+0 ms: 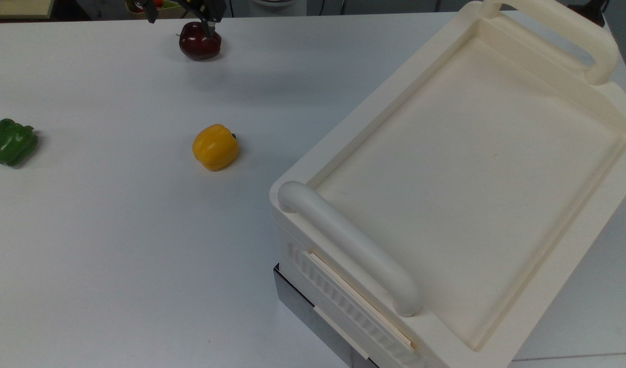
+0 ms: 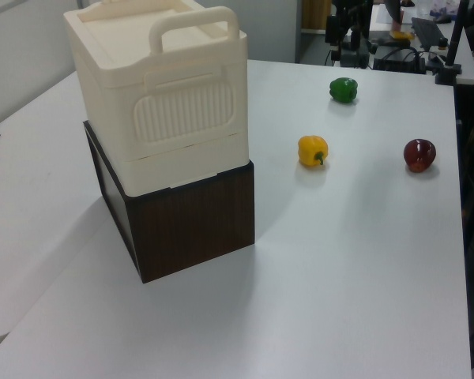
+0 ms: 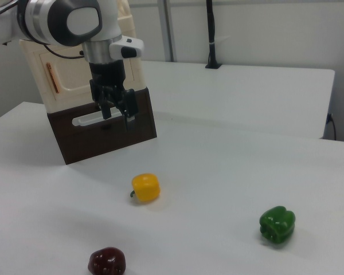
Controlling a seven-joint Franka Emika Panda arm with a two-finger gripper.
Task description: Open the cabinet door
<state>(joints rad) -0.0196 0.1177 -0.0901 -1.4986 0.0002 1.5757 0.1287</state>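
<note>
The cabinet [image 3: 74, 74] sits on a dark base at the table's [image 3: 229, 172] far left corner in the right view; its door [image 3: 83, 71] is shut, copper handle [image 3: 51, 78] upright; the gripper [image 3: 117, 121], fingers spread and empty, hangs before it; approach that handle squarely, pinch, then pull along the hinge arc.

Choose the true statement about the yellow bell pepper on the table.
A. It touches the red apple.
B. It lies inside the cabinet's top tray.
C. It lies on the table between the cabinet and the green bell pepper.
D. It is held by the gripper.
C: in the top view the yellow bell pepper rests on the white table, with the cabinet toward the top view's right and the green bell pepper toward the top view's left.
</note>
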